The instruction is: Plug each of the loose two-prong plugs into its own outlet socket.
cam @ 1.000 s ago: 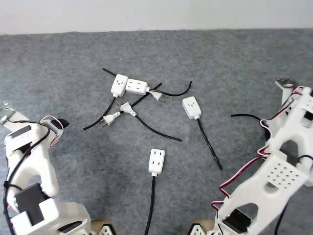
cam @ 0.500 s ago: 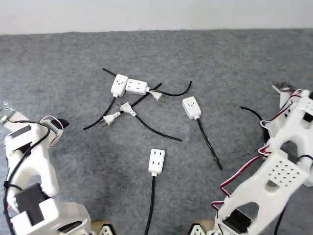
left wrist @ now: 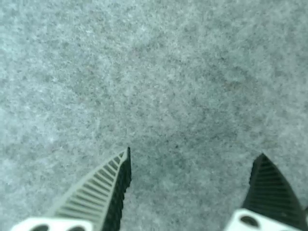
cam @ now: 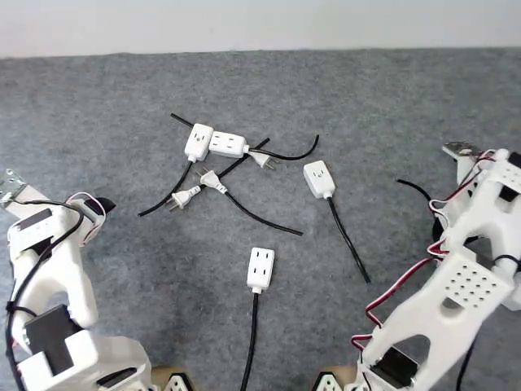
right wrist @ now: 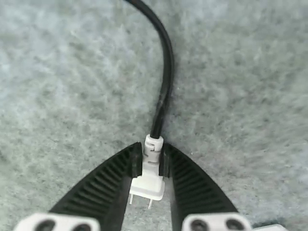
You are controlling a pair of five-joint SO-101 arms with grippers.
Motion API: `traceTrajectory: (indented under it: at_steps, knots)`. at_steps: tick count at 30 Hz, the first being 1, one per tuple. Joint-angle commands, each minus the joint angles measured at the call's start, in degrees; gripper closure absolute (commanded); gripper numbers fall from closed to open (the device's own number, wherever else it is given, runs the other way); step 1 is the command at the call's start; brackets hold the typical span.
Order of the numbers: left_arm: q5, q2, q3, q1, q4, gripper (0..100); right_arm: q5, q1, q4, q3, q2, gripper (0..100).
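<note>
Pinching plug (right wrist: 148,179) btwn right jaws.

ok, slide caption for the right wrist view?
White two-prong plug clamped in the right gripper, black cord trailing across grey mat.

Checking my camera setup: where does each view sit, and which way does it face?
High view: fixed overhead, looking down on mat, sockets, plugs, left arm, right arm.
Left wrist view: on the left arm, facing the mat past the open left gripper.
Right wrist view: on the right arm, facing the mat past the right gripper, shut on the held plug.
Shared: high view also shows its cord.
</note>
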Motion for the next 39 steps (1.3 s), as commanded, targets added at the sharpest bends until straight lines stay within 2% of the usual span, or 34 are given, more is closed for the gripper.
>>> traceTrajectory:
  at_steps: [1,5,12,18,22,28,33,39]
  knots:
    - [0.2,-0.2,-2.7,0.1,-0.1,63,0.8,-0.8,0.7,-1.1,-0.9,92.0]
    - [0.2,-0.2,-2.7,0.1,-0.1,63,1.2,-0.8,0.5,-1.1,-0.8,91.9]
    - [0.2,-0.2,-2.7,0.1,-0.1,63,6.5,-0.8,0.6,-1.1,-0.7,91.6]
    - [0.2,-0.2,-2.7,0.1,-0.1,63,8.7,-0.8,0.5,-1.0,-0.5,86.8]
    - [0.2,-0.2,-2.7,0.1,-0.1,63,10.6,-1.3,0.0,-1.1,1.9,98.2]
    - [0.2,-0.2,-2.7,0.1,-0.1,63,10.5,-1.5,-2.3,-1.1,3.7,98.8]
    - [0.2,-0.2,-2.7,0.1,-0.1,63,10.3,-1.7,-0.1,-1.2,0.8,98.9]
    - [0.2,-0.2,-2.7,0.1,-0.1,63,10.1,-2.9,8.8,-1.1,-8.8,98.9]
